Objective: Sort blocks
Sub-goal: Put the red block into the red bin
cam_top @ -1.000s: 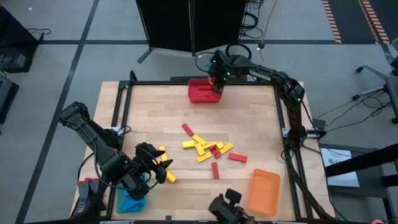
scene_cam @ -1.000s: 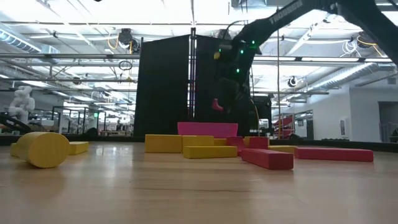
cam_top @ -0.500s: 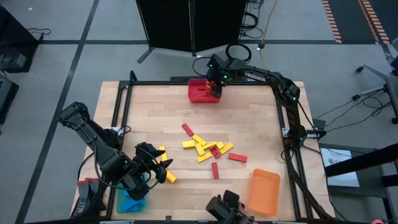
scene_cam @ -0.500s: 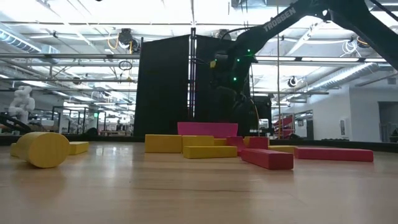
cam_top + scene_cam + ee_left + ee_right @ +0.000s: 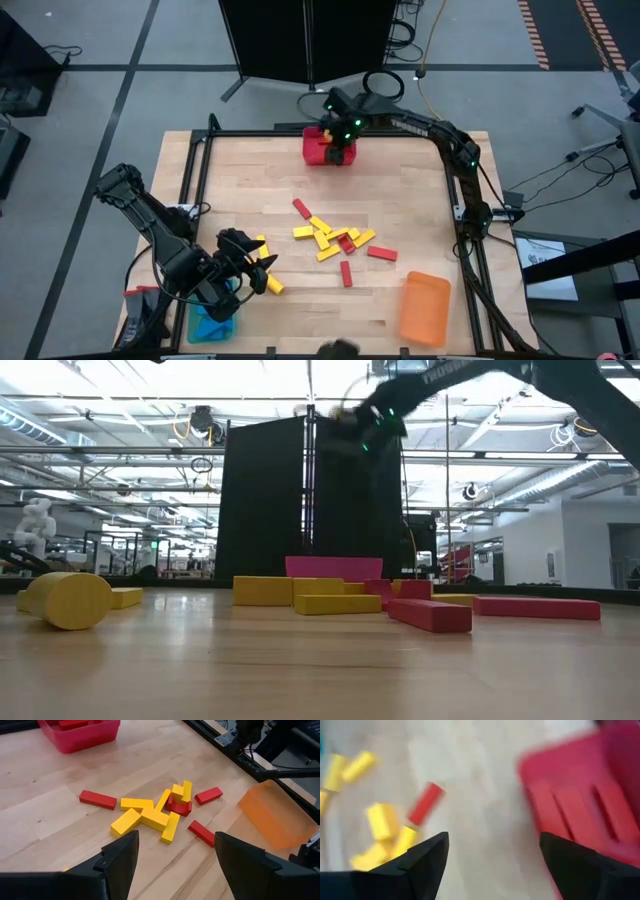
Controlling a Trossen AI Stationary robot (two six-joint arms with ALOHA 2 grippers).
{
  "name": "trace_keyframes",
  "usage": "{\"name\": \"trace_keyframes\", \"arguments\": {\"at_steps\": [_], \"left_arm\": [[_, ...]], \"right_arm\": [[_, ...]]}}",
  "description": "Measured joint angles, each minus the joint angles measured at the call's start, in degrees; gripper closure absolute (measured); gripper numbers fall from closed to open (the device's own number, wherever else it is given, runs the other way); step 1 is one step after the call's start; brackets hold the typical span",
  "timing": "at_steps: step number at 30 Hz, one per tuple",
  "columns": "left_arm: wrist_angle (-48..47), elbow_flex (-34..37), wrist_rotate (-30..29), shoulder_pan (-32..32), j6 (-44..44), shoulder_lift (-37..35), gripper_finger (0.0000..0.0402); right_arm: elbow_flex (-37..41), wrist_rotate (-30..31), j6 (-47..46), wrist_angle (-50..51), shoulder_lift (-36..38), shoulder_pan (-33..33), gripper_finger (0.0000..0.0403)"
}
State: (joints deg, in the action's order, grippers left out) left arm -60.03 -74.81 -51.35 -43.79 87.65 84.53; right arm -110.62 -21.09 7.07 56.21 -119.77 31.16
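Already several red blocks lie in the red bin beneath the right fingers, spread and empty. Ahead of the spread, empty left fingers, mixed blocks wait unsorted on the counter.

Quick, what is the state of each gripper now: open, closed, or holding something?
Left gripper: open, holding nothing, near the yellow blocks at the table's left front.
Right gripper: open, holding nothing, by the red bin.
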Motion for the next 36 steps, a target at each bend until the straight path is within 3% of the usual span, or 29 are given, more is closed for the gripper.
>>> {"name": "trace_keyframes", "arguments": {"at_steps": [4,9,13,22,29,36], "left_arm": [[-0.21,0.0,-0.36,-0.02,0.07,0.0,0.0137],[-0.13,0.0,-0.52,-0.04,0.37,0.0,0.0137],[0.1,0.0,-0.18,-0.07,0.44,0.0,0.0137],[0.56,0.0,0.1,-0.07,0.43,0.0,0.0137],[0.55,0.0,0.2,-0.11,0.4,0.0,0.0137],[0.49,0.0,0.31,-0.11,0.02,0.0,0.0137]], "right_arm": [[-2.72,3.18,-3.33,-3.58,0.0,-7.99,0.0101],[-2.7,23.12,-9.77,-11.57,-1.37,-15.75,0.0101],[-2.7,29.68,-15.37,-13.19,-3.19,-18.36,0.0101],[-2.67,26.36,-22.31,-13.15,-10.74,-18.8,0.0101],[-2.63,19.29,-24.67,-12.74,-15.64,-19.51,0.0101],[-2.63,19.21,-25.19,-12.65,-17.76,-20.71,0.0101]]}}
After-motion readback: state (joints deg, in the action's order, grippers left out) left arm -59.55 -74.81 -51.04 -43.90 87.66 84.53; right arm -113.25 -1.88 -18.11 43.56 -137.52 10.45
